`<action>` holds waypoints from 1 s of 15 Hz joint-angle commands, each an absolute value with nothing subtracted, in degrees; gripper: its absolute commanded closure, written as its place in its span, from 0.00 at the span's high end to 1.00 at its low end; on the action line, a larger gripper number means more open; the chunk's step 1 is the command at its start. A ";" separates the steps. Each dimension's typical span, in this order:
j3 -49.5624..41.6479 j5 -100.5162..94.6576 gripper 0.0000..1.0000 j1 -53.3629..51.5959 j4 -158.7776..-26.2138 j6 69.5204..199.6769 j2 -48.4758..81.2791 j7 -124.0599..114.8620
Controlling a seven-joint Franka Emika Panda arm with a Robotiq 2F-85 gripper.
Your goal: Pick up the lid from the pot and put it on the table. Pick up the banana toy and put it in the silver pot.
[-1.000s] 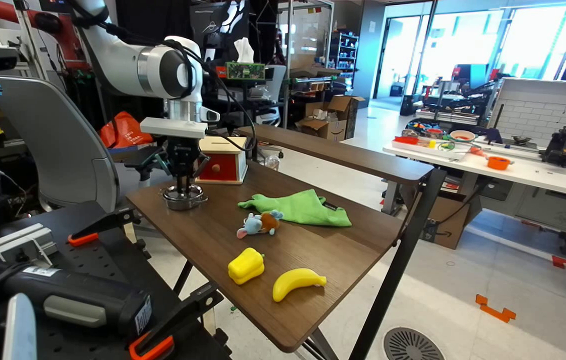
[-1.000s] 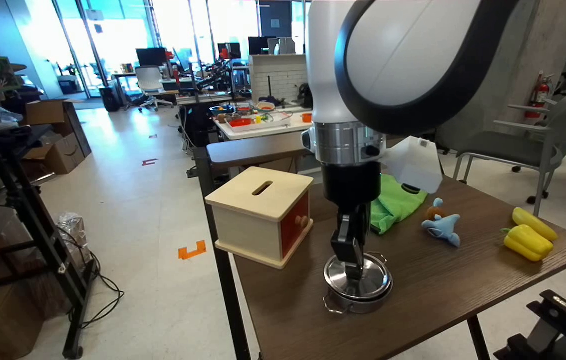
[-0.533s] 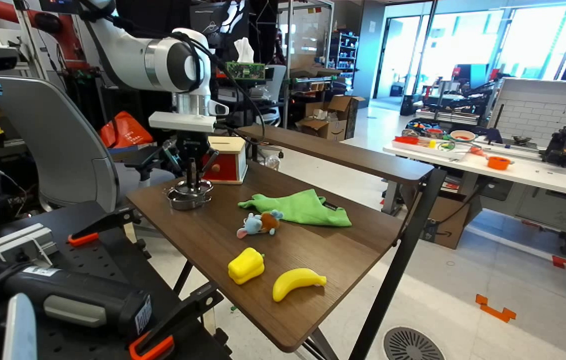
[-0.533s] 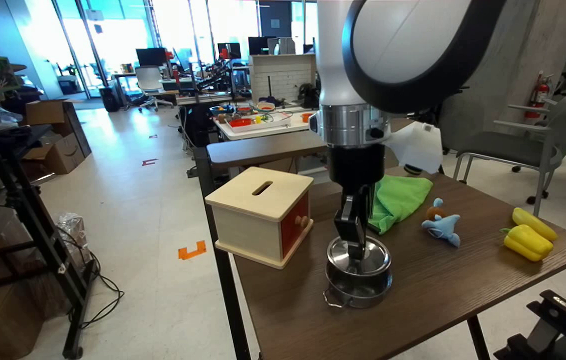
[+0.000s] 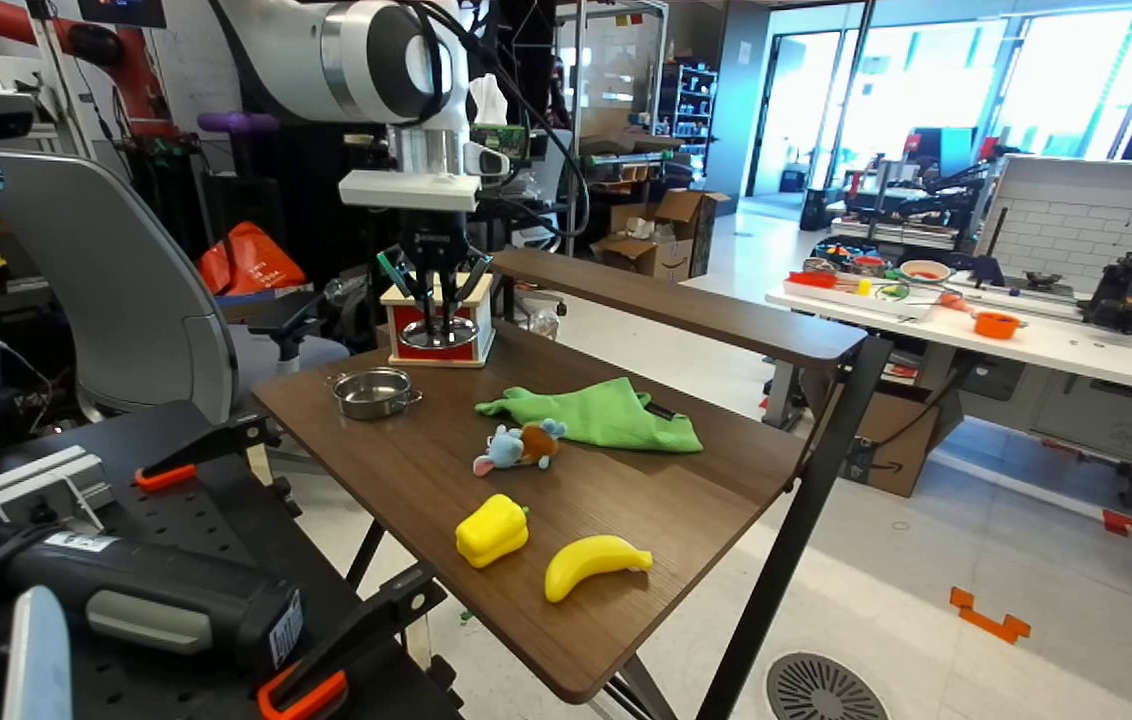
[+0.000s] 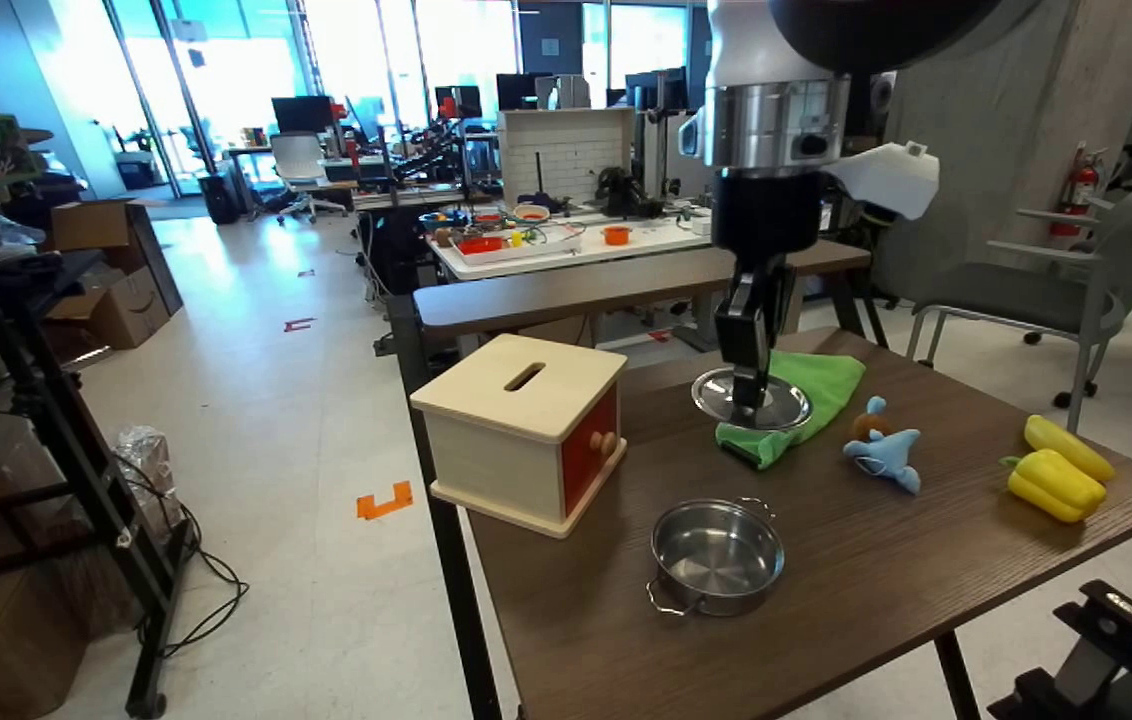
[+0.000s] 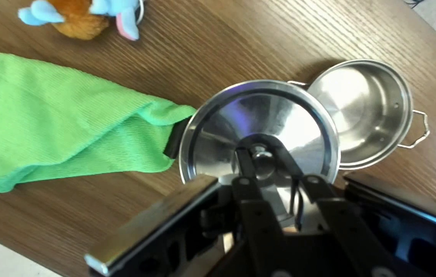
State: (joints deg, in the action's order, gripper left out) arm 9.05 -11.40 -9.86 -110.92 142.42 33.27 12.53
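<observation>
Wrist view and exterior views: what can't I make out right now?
Wrist view: part of the lid, hidden by the gripper.
Wrist view: one side of the pot, hidden by the lid.
Wrist view: the plush toy, cut off by the top edge.
In an exterior view: part of the wooden box, hidden by the lid and gripper.

Pinching the lid (image 7: 260,115) by its knob (image 7: 263,164) between dark fingers (image 7: 245,164), with the hand (image 7: 263,157) above the brown wooden tabletop (image 7: 202,50). Overlapping in the wrist view one side of the open pot (image 7: 362,111) at right, leaving most of its shiny inside exposed. Taking in a rumpled green cloth (image 7: 67,115) at left, with a black tag (image 7: 176,137) showing just beside the lid's rim, and a blue-and-brown toy (image 7: 81,19) cropped by the upper edge.
</observation>
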 commanded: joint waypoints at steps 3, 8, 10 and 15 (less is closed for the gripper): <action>7.91 -10.93 0.05 -8.49 -107.45 140.57 36.65 12.72; 8.18 -10.65 0.05 -8.33 -102.08 139.05 41.85 13.74; 8.27 -10.72 0.05 -8.52 -99.26 137.94 44.46 14.13; 8.85 -10.70 0.05 -9.16 -92.35 132.46 49.82 15.67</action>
State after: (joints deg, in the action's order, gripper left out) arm 8.48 -11.40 -8.54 -98.15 137.21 46.30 14.00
